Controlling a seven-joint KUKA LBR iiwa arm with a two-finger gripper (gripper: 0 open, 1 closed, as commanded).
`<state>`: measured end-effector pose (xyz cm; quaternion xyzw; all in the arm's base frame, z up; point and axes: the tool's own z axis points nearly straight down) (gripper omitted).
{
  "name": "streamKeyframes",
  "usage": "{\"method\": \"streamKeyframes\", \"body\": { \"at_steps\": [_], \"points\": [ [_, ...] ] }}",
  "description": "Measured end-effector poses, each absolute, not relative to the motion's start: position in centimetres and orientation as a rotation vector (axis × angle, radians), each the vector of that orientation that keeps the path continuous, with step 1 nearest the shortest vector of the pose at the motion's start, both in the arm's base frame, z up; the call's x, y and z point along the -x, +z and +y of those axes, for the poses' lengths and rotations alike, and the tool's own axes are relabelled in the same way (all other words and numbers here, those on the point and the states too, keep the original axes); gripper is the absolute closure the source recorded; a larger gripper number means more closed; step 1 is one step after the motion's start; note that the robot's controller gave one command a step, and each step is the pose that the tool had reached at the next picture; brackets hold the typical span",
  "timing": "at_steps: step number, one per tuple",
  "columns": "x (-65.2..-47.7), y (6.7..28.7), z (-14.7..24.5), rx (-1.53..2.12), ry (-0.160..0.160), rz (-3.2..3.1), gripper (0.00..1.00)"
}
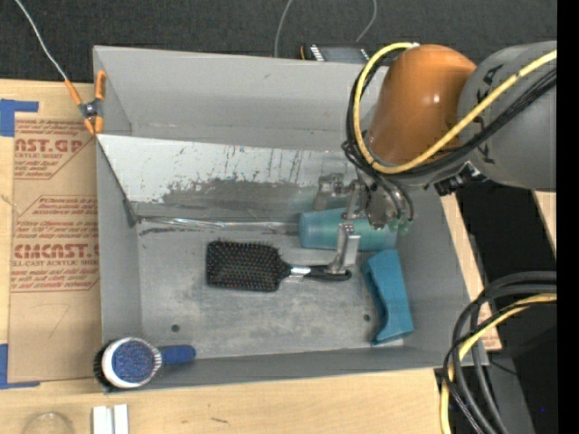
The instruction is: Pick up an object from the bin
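Observation:
My gripper [344, 259] reaches down at the right middle of the bin, its fingertip at the end of the handle of a black hairbrush [242, 266] that lies flat on the bin floor with its head to the left. A teal cup [324, 229] lies on its side just behind the gripper, partly hidden by it. A blue angled plastic piece [389, 295] lies just right of the gripper, along the bin's right wall.
A round blue-and-white brush rests on the front left corner of the bin's rim. The arm with its orange cover and yellow cables hangs over the bin's right back part.

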<state>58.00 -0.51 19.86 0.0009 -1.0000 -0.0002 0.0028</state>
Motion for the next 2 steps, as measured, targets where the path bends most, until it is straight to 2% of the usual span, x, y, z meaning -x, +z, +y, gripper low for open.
{"method": "streamKeyframes", "body": {
  "at_steps": [1,2],
  "points": [
    [-57.1,6.5,1.5,0.194,-0.003,-3.124,0.0],
    [-53.2,7.0,8.5,0.146,-0.008,-3.127,0.0]
  ]
}}
